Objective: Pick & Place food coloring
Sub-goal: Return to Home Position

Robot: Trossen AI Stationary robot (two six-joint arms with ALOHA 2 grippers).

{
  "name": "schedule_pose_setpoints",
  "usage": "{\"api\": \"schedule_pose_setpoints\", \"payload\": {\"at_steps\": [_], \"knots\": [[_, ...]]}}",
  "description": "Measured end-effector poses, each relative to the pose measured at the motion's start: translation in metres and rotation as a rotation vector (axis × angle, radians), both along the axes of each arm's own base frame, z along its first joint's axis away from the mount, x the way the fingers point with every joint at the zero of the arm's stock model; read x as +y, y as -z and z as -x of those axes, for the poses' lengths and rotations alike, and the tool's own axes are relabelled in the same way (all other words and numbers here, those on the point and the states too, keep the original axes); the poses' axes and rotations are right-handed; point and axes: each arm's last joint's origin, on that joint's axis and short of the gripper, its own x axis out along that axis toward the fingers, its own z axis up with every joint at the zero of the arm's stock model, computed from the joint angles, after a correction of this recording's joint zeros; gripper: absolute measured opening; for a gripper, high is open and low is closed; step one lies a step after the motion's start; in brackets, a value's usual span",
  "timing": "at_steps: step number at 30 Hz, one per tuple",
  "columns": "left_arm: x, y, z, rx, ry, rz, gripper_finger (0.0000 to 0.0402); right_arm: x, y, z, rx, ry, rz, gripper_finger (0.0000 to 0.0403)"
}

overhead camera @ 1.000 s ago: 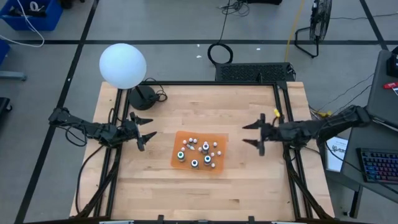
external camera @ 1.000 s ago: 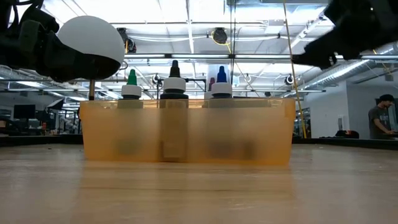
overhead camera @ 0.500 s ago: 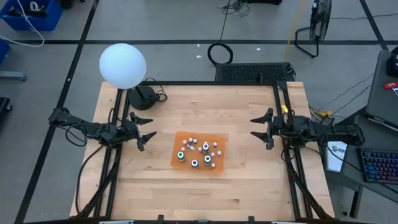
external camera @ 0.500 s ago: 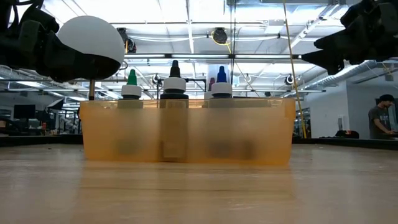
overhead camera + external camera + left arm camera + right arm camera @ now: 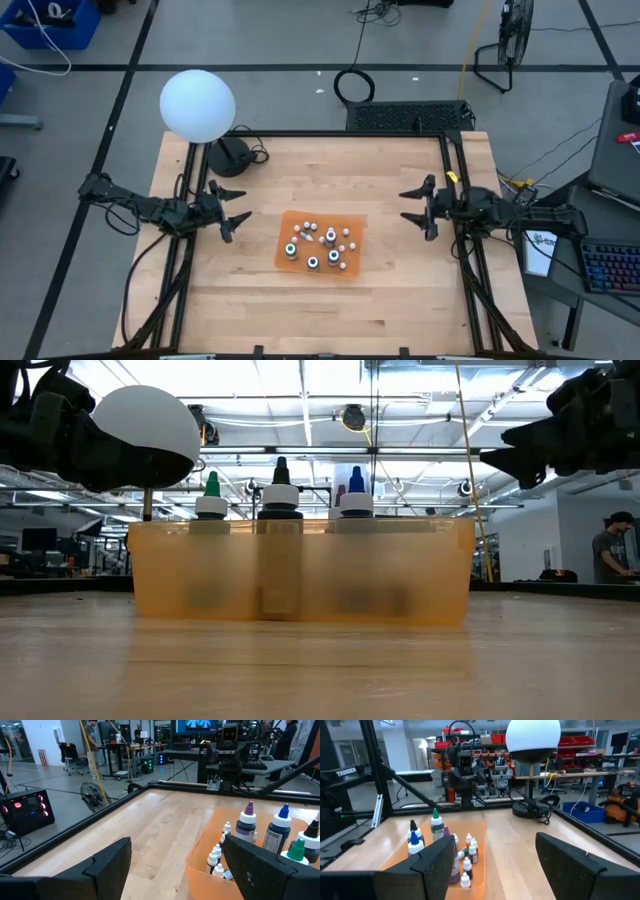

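Holding the food coloring (image 5: pixel 331 238): orange bin (image 5: pixel 300 575) at the middle of the surface (image 5: pixel 300 170), small and large bottles inside it.
Left gripper (image 5: pixel 246 204): above the surface's left side, well apart from the bin, fingers spread wide, empty.
Right gripper (image 5: pixel 404 205): above the right side, fingers likewise spread, empty.

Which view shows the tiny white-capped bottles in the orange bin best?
The right wrist view: the tiny white-capped bottles stand clustered and unobstructed in the orange bin. The left wrist view shows only a few of them. The high view reduces them to white dots, and in the low view the bin's wall hides them.
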Motion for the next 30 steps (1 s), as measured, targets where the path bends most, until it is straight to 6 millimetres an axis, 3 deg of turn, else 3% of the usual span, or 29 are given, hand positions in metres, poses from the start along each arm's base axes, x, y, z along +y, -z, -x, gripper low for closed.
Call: {"api": "schedule_pose_setpoints", "payload": {"at_steps": [30], "knots": [[0.0000,0.0001,0.0000,0.000,0.000,0.000,0.0310,0.0000,0.0055,-0.0003,0.061,0.002,0.060,0.0263]]}}
